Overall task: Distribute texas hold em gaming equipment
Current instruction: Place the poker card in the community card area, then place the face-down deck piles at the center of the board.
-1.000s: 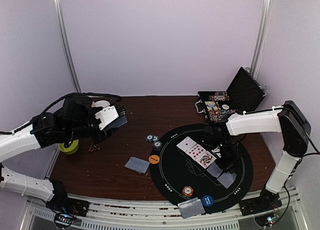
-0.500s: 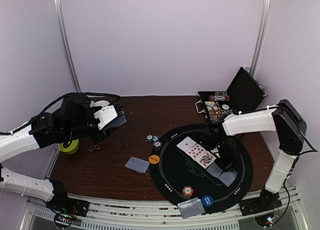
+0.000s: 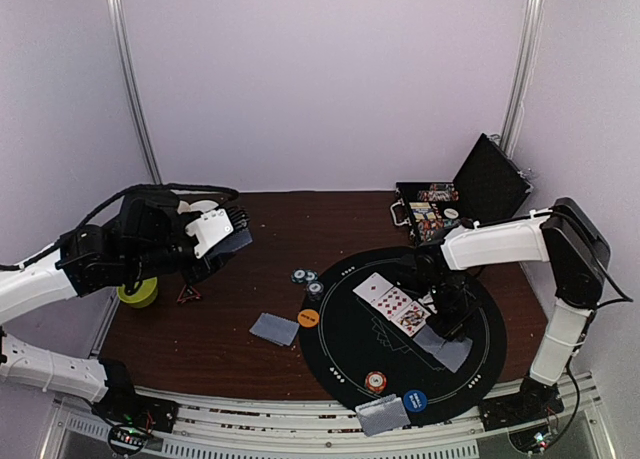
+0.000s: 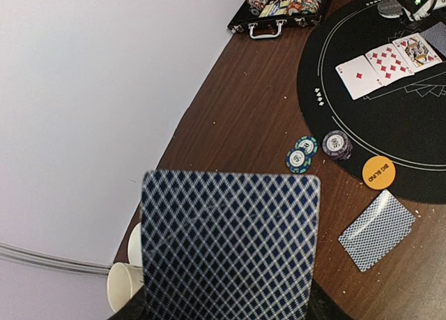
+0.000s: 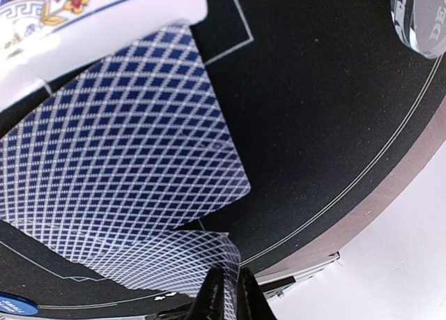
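My left gripper (image 3: 226,241) hangs above the table's left side, shut on a deck of blue-diamond-backed cards (image 4: 230,243) that hides its fingers. Three face-up red-pipped cards (image 3: 392,301) lie on the black round mat (image 3: 345,354). Beside them my right gripper (image 3: 446,322) points down at two overlapping face-down cards (image 3: 452,351). Its fingertips (image 5: 212,299) pinch the edge of the lower card (image 5: 174,264), while the upper card (image 5: 125,146) lies flat. Two striped chips (image 4: 302,156) and an orange disc (image 4: 378,172) sit by the mat's left rim, near a lone face-down card (image 4: 377,229).
An open black case (image 3: 440,214) of chips stands at the back right. A striped chip (image 3: 375,382), a blue disc (image 3: 417,400) and another face-down card (image 3: 383,414) lie near the front edge. A yellow-green cup (image 3: 137,293) sits far left. A clear disc (image 5: 421,13) rests on the mat.
My right gripper has shifted slightly left over the face-down cards. The left arm and its deck have stayed put.
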Controlling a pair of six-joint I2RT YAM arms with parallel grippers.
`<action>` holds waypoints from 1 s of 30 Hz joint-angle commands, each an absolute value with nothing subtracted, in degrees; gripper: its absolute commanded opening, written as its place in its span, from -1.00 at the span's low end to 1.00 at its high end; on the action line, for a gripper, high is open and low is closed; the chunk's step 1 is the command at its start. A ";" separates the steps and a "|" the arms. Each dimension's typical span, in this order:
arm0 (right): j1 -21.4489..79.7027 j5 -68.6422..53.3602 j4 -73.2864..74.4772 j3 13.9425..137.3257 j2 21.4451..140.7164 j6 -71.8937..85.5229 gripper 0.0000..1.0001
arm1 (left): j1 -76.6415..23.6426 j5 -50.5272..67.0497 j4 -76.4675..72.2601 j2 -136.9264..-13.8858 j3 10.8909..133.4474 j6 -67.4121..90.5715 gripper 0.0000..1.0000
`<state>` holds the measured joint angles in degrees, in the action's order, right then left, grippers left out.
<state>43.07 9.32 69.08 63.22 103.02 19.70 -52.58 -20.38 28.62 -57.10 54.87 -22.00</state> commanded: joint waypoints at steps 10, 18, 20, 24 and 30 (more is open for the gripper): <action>43.53 17.85 74.91 68.93 104.12 23.50 -0.39 | -52.65 -19.15 25.95 -56.81 55.06 -21.71 0.10; 43.64 19.09 72.53 76.04 98.60 23.85 -0.27 | -52.65 -16.33 23.87 -57.37 53.86 -20.65 0.10; 43.60 18.33 69.97 78.28 96.49 23.42 -0.27 | -52.65 -14.63 22.33 -57.89 52.90 -19.56 0.10; 43.62 17.49 64.85 80.78 93.47 22.44 -0.30 | -52.61 -12.30 19.73 -60.34 51.92 -15.44 0.10; 43.66 17.43 62.95 80.86 91.34 21.64 -0.31 | -46.50 -8.48 18.42 -66.76 51.94 -8.87 0.11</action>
